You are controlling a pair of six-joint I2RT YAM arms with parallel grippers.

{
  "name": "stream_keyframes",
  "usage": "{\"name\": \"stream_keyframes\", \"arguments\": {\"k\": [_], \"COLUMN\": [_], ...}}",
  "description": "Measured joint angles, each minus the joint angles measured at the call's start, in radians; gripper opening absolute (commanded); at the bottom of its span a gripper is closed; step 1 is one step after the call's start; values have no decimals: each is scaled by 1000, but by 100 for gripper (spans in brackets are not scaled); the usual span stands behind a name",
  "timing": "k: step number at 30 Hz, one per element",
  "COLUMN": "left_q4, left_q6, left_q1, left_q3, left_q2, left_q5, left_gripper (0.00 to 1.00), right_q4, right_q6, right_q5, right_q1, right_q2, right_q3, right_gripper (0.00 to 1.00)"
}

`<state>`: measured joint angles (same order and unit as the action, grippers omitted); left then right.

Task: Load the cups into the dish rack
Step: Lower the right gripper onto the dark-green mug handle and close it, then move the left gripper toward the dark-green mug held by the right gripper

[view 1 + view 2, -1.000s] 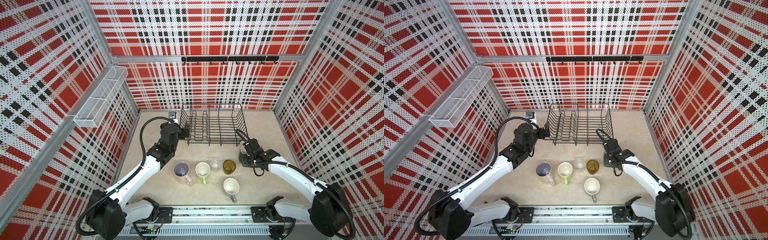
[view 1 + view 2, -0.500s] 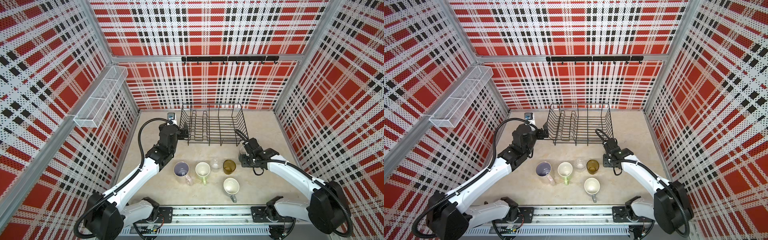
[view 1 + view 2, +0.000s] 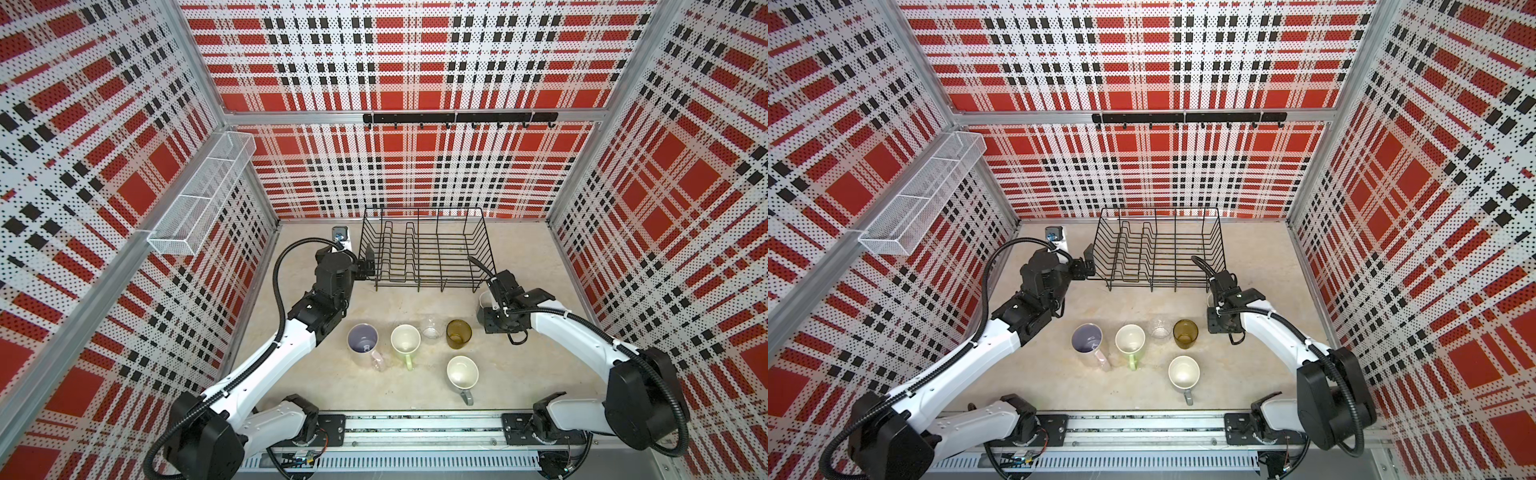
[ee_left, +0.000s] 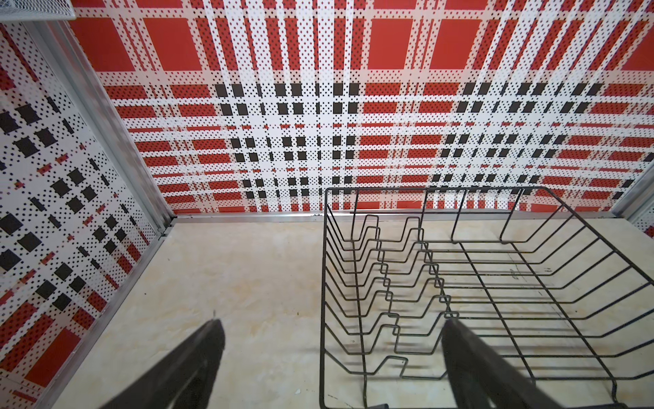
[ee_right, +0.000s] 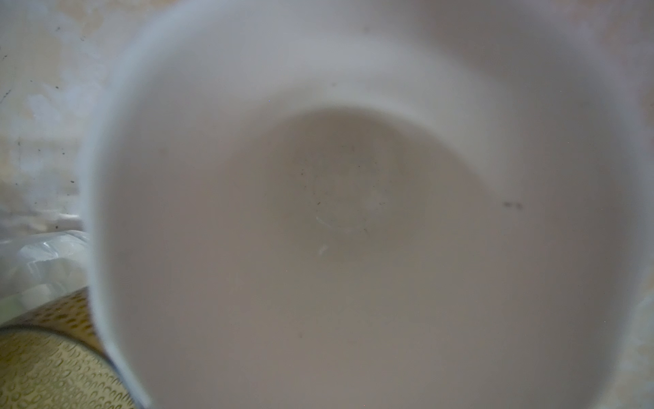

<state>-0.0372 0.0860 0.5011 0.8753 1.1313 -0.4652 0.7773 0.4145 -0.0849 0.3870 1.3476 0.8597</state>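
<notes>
The left fingers (image 4: 198,364) spread wide, empty, higher than the dish rack's (image 3: 482,241) left rim. The right fingers are hidden, perhaps over the white-lined mug (image 5: 354,212) beside the amber tumbler (image 3: 459,333) on the bench (image 3: 519,249); their opening is unclear.

Cups: six – pink mug (image 3: 362,337), green mug (image 3: 405,337), grey-handled mug (image 3: 462,372), clear glass (image 3: 431,327), amber tumbler (image 3: 459,333), pale cup (image 5: 318,212) mostly hidden in top views. Dish rack (image 3: 424,249): one. Mesh basket (image 3: 203,195): one. Hook rail (image 3: 459,118): one
</notes>
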Motion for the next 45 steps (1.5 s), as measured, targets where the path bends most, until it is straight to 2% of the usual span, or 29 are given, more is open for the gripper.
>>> {"name": "stream_keyframes", "arguments": {"k": [4,10,15,22,27,33,45], "left_q4": [0,0,0,0,0,0,-1], "left_q6": [0,0,0,0,3,5,7], "left_q1": [0,0,0,0,0,4,11], "left_q3": [-6,-7,-9,-9,-9,-9,-8], "left_q2": [-1,-9,-12,-12,-9,11,22], "left_q5": [-7,-14,-14,-12,-5,6,22], "left_gripper": [98,98,98,98,98,98,98], "right_q4": [-8,-22,-24,-48,-71,-95,-103], "right_q6": [-13,-27,-30,-34,-47,-64,-66], "right_q5": [0,11,7,3,-1,-27,-51], "right_q1": [-5,-6,-6,-8,-8,-8,-8], "right_q2": [35,50,44,-27,-103,-172,-188], "right_q3": [0,-2,-2,-27,-42,-64,-88], "right_gripper": [40,26,21,15,0,0,0]}}
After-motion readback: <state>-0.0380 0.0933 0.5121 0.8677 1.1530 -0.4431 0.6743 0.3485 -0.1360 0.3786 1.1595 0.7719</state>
